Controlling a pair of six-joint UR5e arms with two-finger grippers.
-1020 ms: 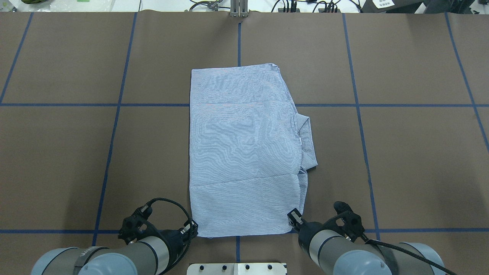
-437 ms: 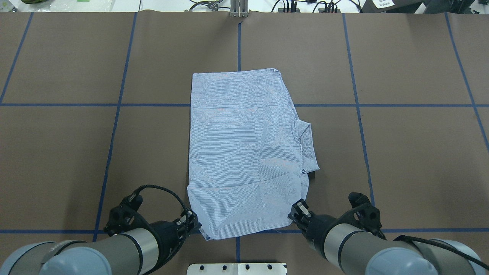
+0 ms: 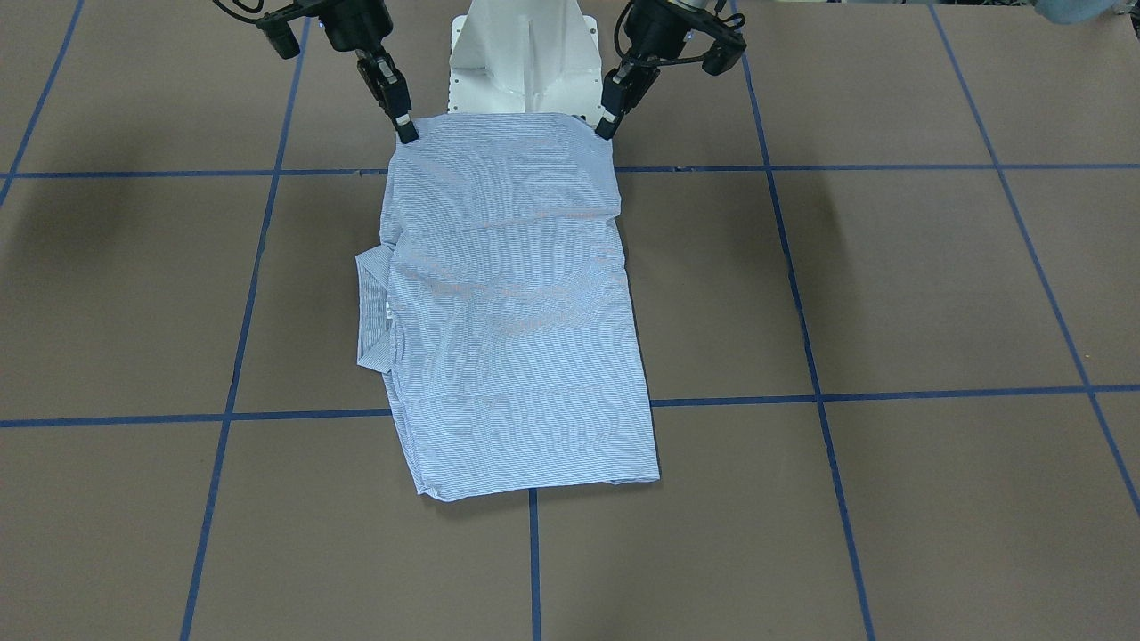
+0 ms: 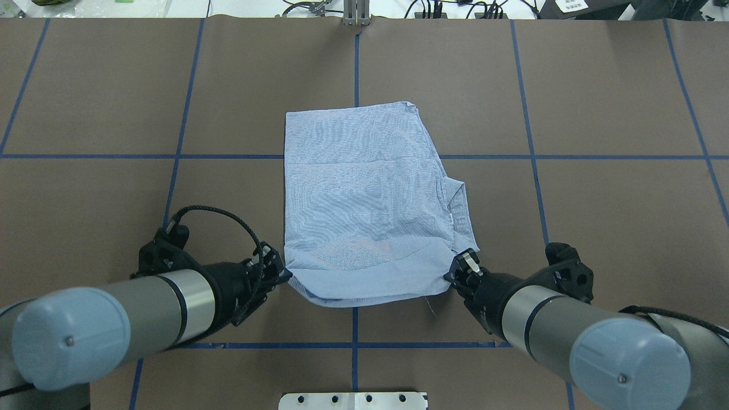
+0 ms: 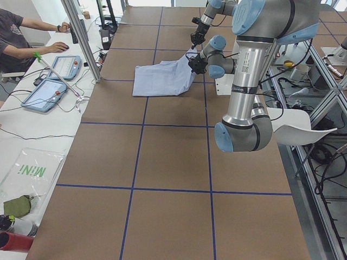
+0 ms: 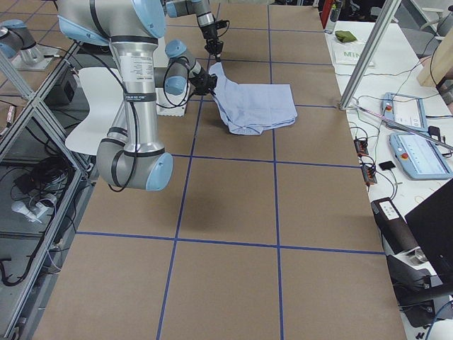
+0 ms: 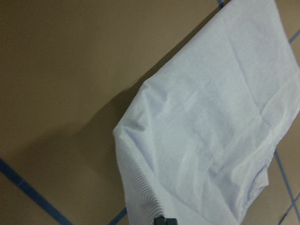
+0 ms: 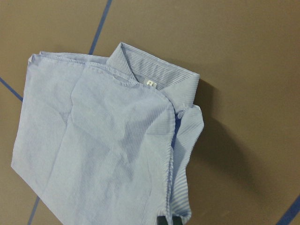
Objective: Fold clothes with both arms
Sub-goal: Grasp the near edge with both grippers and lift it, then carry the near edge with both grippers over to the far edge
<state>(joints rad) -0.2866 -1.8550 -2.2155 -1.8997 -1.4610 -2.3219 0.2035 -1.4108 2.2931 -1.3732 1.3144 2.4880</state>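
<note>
The clothes, one light blue striped shirt, lie folded into a long rectangle across the table's middle, back side up. Its collar sticks out on the right, and a small white neck label shows in the right wrist view. My left gripper is shut on the near left corner. My right gripper is shut on the near right corner. Both hold the near edge off the table, so the shirt sags between the left gripper and the right gripper. The far end rests flat.
Blue tape lines grid the brown table. The white pedestal base stands behind the grippers. A person sits at a side desk with teach pendants beyond the far edge.
Both grippers have raised the shirt's near edge and carried it away from the robot's base, towards the far end. The far end of the shirt has stayed put.
</note>
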